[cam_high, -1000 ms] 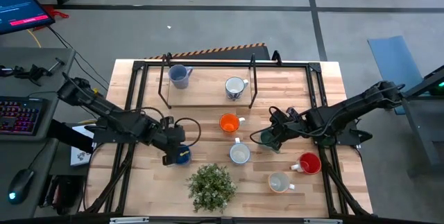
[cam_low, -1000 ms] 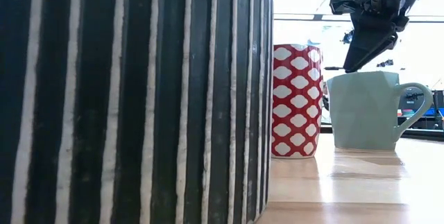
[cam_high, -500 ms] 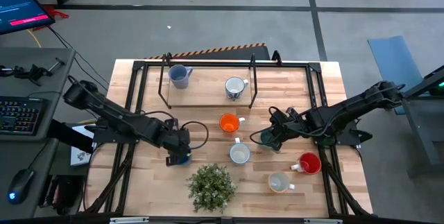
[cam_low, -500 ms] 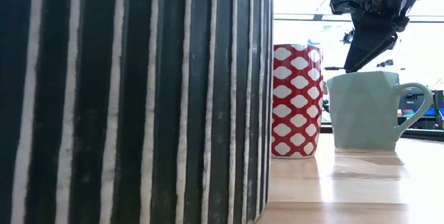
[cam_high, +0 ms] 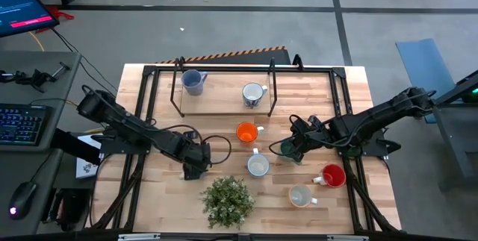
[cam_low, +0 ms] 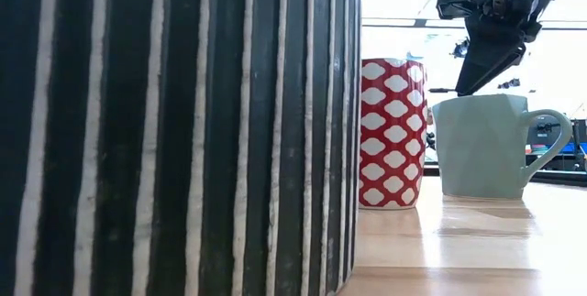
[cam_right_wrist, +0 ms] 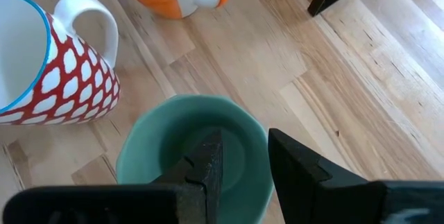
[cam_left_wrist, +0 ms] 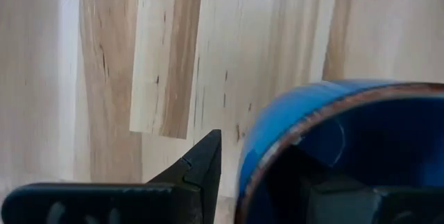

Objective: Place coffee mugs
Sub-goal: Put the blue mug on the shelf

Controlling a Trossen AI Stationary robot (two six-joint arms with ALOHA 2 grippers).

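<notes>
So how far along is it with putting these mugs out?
Two mugs, a grey-blue mug and a white mug, already stand inside the black frame. Neither arm grips one yet: left gripper is at the blue mug, right gripper at the green mug. Four more wait on the table.

- Blue mug [cam_left_wrist: 347, 148], glossy, brownish rim.
- Green mug [cam_right_wrist: 191, 158], plain teal.
- Red mug [cam_right_wrist: 41, 71], white lozenge pattern, blue rim.
- Orange mug [cam_high: 246, 132], white handle.
- Pot [cam_low: 174, 131], black-and-white stripes.
- Bench [cam_high: 224, 155], pale wood.
</notes>
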